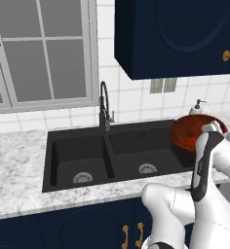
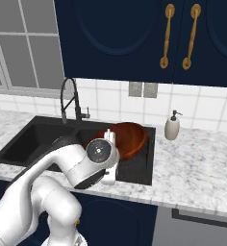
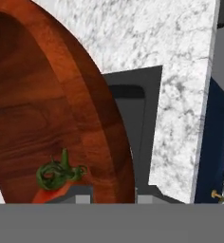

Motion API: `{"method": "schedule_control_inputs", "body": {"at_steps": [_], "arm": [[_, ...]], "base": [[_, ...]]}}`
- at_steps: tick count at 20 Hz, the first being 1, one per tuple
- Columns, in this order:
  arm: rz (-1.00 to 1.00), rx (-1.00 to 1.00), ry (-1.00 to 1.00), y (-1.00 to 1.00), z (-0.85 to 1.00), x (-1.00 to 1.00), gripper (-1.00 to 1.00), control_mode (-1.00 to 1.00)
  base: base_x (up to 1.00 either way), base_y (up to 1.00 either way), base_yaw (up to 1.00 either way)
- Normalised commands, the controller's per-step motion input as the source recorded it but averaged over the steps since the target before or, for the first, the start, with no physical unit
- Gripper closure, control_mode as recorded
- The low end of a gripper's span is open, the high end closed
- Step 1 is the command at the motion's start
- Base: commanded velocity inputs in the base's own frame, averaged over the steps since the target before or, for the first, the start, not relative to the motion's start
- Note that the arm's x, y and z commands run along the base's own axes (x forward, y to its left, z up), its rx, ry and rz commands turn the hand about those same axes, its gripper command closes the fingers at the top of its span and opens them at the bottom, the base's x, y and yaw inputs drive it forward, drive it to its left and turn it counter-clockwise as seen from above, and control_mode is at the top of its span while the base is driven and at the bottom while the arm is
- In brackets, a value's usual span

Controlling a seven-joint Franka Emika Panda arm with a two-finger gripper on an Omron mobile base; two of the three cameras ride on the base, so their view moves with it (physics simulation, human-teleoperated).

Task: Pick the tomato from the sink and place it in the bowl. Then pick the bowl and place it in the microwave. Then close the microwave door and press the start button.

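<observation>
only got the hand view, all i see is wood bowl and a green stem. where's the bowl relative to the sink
Observer: The bowl hangs tilted over the right end of the sink's right basin, its rim in the end effector.
Operator: anything near it on the counter
Observer: A white soap dispenser stands on the counter, right of the sink, by the wall.
Operator: is that stem the tomato
Observer: Yes, the left base view shows the red tomato inside the bowl.

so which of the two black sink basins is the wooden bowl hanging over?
The basin farther from the window, nearer the white soap dispenser. The reddish-brown wooden bowl overlaps its outer edge.
</observation>
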Motion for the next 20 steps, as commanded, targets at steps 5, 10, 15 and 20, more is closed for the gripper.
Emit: {"method": "schedule_control_inputs", "body": {"at_steps": [5,10,15,20], "arm": [[0.00,-0.02,0.01,0.15,-0.01,0.00,1.00,1.00],[0.00,0.00,0.00,0.00,0.00,0.00,1.00,1.00],[0.00,0.00,0.00,0.00,0.00,0.00,1.00,1.00],[0.00,0.00,0.00,0.00,0.00,0.00,1.00,1.00]], "base": [[-0.15,0.04,-0.08],[-0.55,0.01,-0.62],[-0.48,0.00,-0.77],[-0.32,0.00,-0.74]]}}
